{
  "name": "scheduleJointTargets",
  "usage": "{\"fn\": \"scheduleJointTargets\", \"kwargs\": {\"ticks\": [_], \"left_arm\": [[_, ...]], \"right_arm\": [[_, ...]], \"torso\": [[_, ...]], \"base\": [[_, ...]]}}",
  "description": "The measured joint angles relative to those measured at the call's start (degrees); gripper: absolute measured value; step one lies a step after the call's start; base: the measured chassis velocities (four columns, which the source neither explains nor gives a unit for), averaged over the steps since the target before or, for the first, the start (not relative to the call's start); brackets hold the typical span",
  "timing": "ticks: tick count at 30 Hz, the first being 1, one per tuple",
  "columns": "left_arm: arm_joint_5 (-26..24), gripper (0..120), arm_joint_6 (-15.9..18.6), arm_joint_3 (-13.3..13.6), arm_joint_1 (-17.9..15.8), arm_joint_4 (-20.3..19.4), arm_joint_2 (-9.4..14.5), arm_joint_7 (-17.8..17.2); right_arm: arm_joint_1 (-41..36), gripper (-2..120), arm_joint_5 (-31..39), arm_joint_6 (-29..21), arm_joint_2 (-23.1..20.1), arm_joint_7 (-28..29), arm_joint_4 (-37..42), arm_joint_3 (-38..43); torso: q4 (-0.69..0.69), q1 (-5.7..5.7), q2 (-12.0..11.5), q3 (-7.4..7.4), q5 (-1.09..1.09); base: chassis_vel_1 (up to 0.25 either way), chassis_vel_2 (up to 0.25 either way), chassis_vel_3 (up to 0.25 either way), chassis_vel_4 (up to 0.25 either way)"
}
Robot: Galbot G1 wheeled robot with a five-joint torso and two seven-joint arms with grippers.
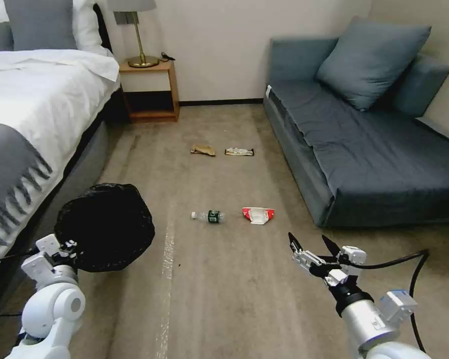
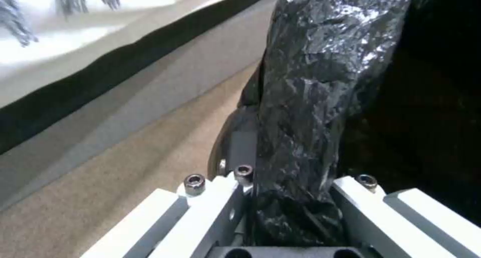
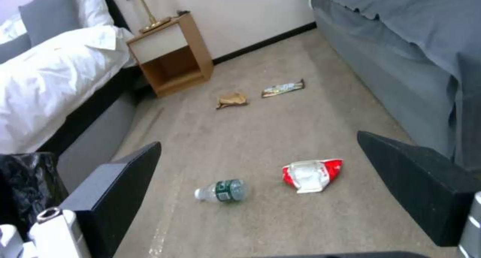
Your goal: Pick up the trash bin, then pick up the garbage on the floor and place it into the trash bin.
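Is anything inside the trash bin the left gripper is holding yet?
The trash bin, clamped by its bag-covered rim in the left gripper, shows a dark black-lined interior; its bottom cannot be made out. Bottle, red-and-white packet, tan wrapper and snack bar wrapper all lie on the carpet.

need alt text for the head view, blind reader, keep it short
Bedroom floor between a bed and a blue sofa: the left gripper holds up the trash bin by its black-bagged rim, while the right gripper hovers with jaws open. On the carpet lie a bottle, a red-and-white packet, a tan wrapper and a snack bar wrapper.
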Motion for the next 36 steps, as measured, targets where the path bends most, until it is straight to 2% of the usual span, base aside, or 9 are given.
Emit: {"fn": "scheduleJointTargets", "kwargs": {"ticks": [10,36], "left_arm": [[0.7,2,-0.8,0.3,-0.4,2.0,0.0,0.5],[0.4,2,-1.9,0.4,-0.1,2.2,-0.2,1.0]], "right_arm": [[-0.4,100,-0.7,0.5,0.5,-0.3,-0.2,0.5],[-1.3,100,-2.5,1.1,1.0,-1.0,-0.2,0.3]], "torso": [[-0.01,0.0,0.0,0.0,0.0],[0.0,0.0,0.0,0.0,0.0]], "base": [[-0.088,0.082,0.087,-0.095],[-0.101,0.107,0.104,-0.102]]}}
